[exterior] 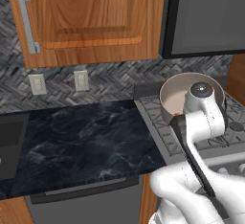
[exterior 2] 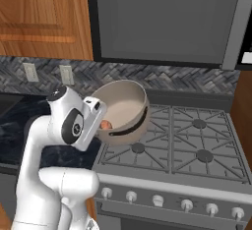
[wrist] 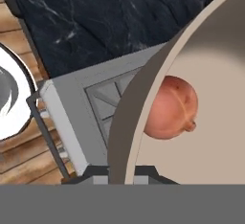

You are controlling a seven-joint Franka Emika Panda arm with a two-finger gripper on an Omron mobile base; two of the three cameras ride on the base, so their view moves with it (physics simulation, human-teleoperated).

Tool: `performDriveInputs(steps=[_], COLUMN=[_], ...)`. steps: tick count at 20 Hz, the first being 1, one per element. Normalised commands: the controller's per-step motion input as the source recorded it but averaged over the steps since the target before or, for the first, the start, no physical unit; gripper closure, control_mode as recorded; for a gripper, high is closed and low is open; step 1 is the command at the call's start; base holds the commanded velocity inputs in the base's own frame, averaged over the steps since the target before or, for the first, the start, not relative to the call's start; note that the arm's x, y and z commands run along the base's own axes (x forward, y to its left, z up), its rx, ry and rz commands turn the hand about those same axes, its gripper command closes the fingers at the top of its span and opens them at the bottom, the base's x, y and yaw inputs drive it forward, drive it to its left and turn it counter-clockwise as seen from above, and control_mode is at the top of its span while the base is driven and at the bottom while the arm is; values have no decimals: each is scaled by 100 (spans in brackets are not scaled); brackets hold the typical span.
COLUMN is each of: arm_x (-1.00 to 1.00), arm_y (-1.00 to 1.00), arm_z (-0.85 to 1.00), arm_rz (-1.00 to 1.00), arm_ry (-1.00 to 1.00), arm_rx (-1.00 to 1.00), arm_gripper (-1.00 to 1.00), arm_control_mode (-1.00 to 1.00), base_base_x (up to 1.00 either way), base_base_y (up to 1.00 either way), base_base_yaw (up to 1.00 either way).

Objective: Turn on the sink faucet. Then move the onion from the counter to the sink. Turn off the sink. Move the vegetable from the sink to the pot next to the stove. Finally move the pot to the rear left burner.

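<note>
Hand view: gripper (wrist: pixel 122 177) clamps pot (wrist: pixel 210 98) rim, onion (wrist: pixel 170 107) inside

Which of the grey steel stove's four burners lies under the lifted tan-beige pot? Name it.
The rear left one: the round tan-beige pot hangs tilted over it, hiding it, while the other three burners show uncovered.

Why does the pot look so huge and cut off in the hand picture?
Hand view: the camera sits right at the pot rim, so it looms large and cropped, with a soft shadow beside the onion. Right base view: the whole pot shows, tilted, evenly lit, slightly soft.
</note>
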Motion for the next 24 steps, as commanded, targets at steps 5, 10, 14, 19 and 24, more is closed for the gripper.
performDriveInputs(steps=[5, 10, 14, 19, 24], arm_x=[58, 69, 60, 49, 40], arm_y=[-52, -31, -25, -7, -3], arm_z=[-1, 0, -6, -11, -9], arm_rz=[0, 7, 13, 13, 9], arm_ry=[1, 1, 2, 2, 0], arm_rx=[9, 11, 8, 5, 2], arm_gripper=[100, 100, 100, 100, 100], arm_control_mode=[-100, -100, -100, -100, -100], base_base_x=[0, 0, 0, 0, 0], base_base_y=[0, 0, 0, 0, 0], base_base_yaw=[0, 0, 0, 0, 0])
